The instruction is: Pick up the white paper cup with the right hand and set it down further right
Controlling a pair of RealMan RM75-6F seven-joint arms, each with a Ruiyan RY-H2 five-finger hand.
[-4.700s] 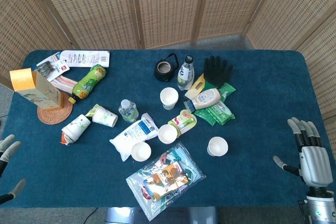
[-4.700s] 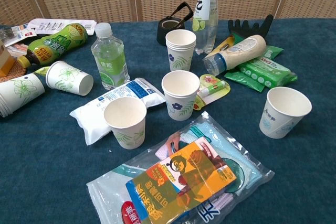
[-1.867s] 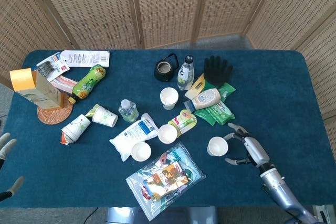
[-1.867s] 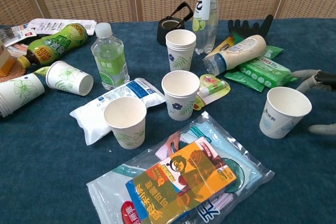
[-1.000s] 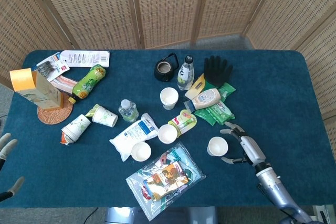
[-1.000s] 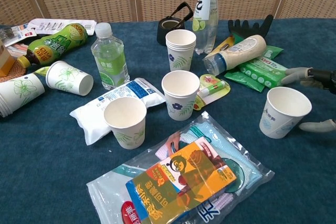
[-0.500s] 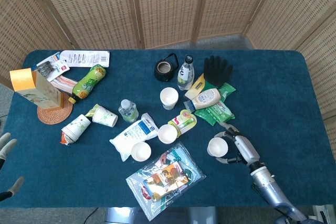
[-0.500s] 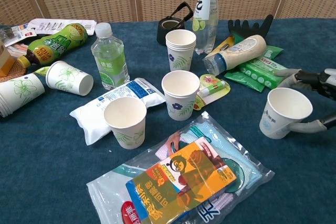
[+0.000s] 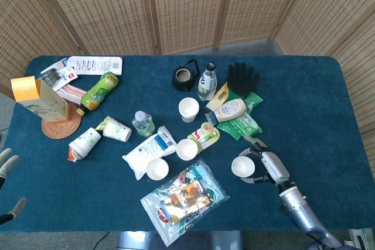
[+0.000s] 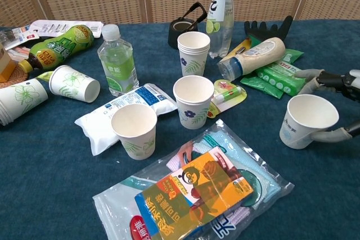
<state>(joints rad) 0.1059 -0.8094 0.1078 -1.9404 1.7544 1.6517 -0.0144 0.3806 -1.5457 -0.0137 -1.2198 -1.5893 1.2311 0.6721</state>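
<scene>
right hand (image 9: 265,167): fingers wrapped round the white paper cup (image 9: 242,167), one along its lower side, others behind the rim; a second ago they only flanked it.
cup: now tipped, its mouth leaning right in the chest view, right of the plastic snack bag (image 9: 184,198), below the green wipes (image 9: 241,125).
meaning: grasp looks made; lift and rightward carry remain.
left hand (image 9: 8,167): idle at the table's left edge, holding nothing, fingers apart.
</scene>
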